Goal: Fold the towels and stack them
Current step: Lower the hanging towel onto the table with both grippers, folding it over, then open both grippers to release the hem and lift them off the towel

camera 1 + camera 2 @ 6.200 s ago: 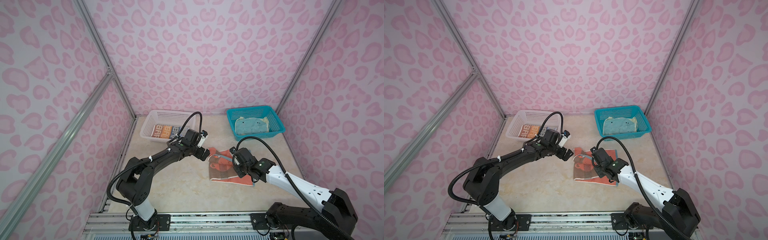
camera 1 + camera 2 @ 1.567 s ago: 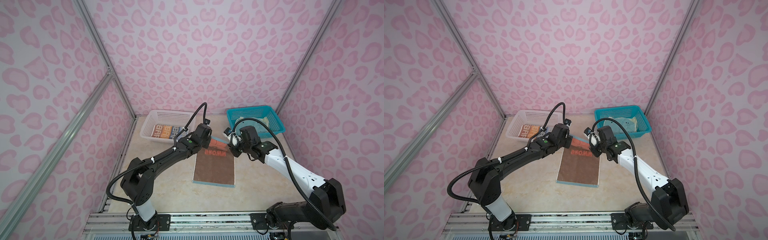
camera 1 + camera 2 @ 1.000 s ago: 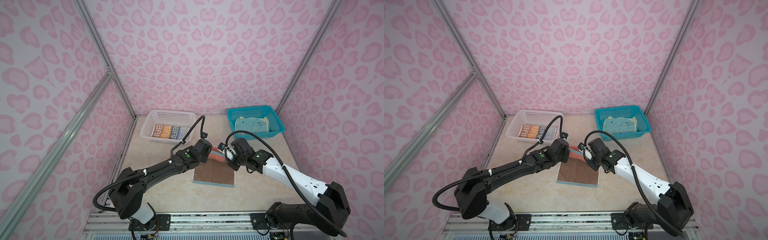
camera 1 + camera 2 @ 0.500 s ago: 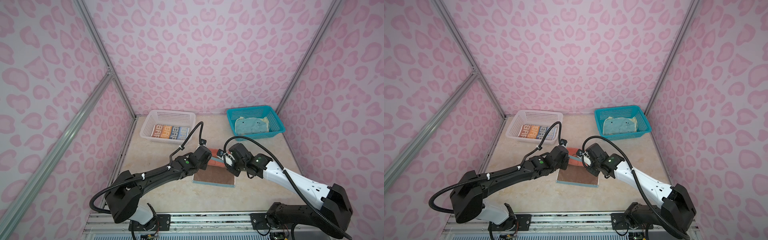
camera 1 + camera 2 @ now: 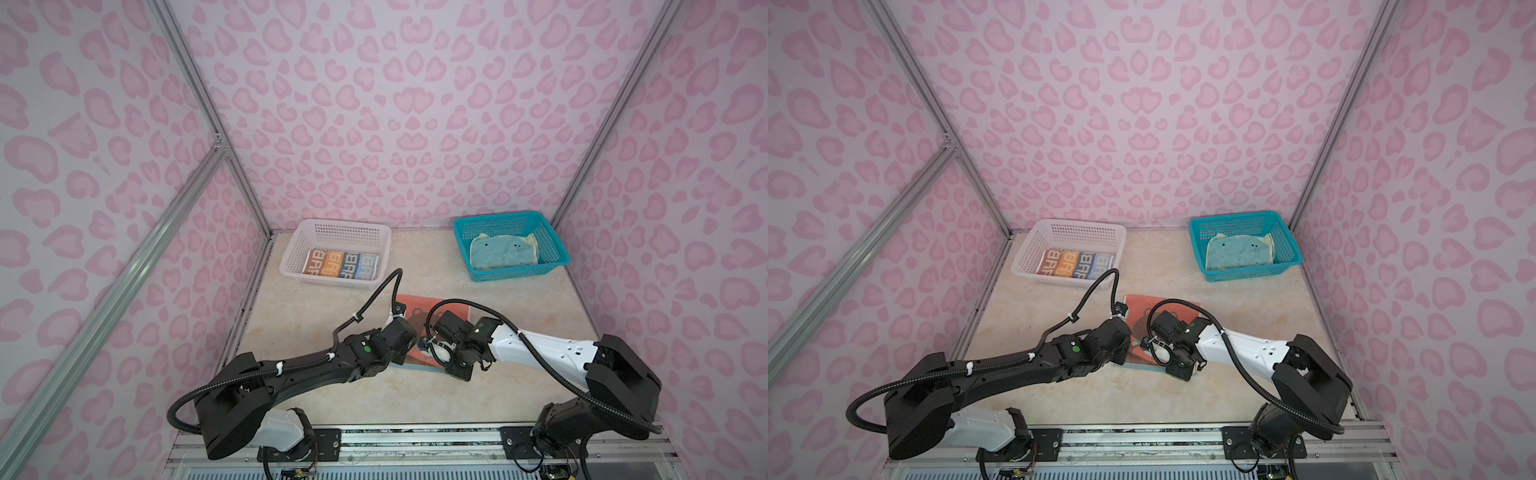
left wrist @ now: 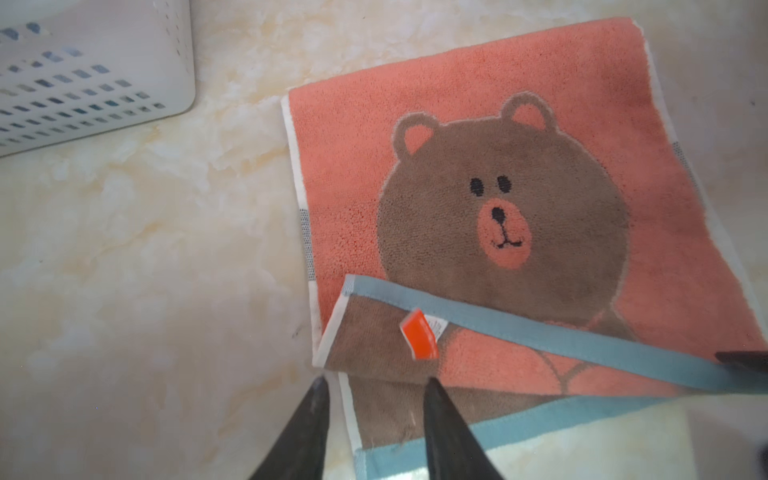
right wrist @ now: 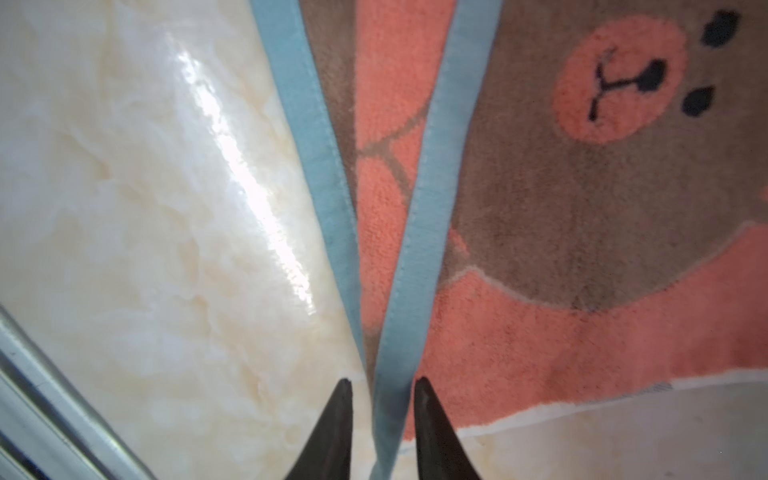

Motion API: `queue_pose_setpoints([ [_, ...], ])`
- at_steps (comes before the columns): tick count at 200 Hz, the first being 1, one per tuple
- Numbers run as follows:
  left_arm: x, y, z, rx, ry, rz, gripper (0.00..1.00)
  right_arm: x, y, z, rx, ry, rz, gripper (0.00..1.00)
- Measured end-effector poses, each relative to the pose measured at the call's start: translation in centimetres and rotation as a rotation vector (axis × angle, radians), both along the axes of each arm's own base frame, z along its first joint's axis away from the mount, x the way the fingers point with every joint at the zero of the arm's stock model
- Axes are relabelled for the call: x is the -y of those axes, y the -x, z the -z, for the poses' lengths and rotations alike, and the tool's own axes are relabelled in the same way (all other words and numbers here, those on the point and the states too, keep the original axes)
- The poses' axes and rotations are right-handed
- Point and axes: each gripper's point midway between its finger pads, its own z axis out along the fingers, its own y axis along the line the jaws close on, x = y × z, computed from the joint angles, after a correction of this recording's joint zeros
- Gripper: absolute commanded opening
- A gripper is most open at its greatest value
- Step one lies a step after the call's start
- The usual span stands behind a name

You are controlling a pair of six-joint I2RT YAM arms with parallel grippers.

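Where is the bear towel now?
In both top views the bear towel lies mid-table, nearer than the white basket, left gripper and right gripper at its near edge.

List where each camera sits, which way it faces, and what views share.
Top views: high in front, looking down at the table and back wall; left arm, right arm show.
Left wrist: over the bear towel's folded corner, white basket beyond; left fingers show.
Right wrist: low along the towel's blue edging; right fingers show.
Shared: the bear towel.
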Motion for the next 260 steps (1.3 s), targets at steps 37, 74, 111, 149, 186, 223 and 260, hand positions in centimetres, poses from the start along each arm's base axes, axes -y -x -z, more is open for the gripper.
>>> queue_pose_setpoints([
  [37,-1.7,0.0,-1.7,0.066,0.047,-0.061,0.52,-1.1,0.4,-1.7,-0.006,-0.079,-0.02,0.36],
  [74,-2.5,-0.8,-3.5,0.128,0.066,-0.125,0.65,-2.0,-2.7,-4.2,0.076,-0.158,0.112,0.38],
  [111,-3.2,-1.7,-6.7,0.199,0.13,-0.187,0.9,-3.4,-6.7,-4.9,0.019,-0.288,0.35,0.42],
  [149,-4.9,-2.3,-9.0,0.241,0.174,-0.239,1.0,-5.7,-6.5,-2.5,-0.131,-0.334,0.424,0.43],
  [186,-6.6,-2.4,-10.3,0.265,0.19,-0.278,1.0,-6.3,-5.4,-0.4,-0.228,-0.35,0.448,0.43],
  [223,-7.5,-2.4,-10.5,0.275,0.182,-0.293,1.0,-6.9,-3.8,0.7,-0.311,-0.383,0.443,0.43],
  [260,-7.7,-2.5,-10.4,0.275,0.167,-0.293,1.0,-8.4,-2.5,0.6,-0.365,-0.425,0.389,0.42],
])
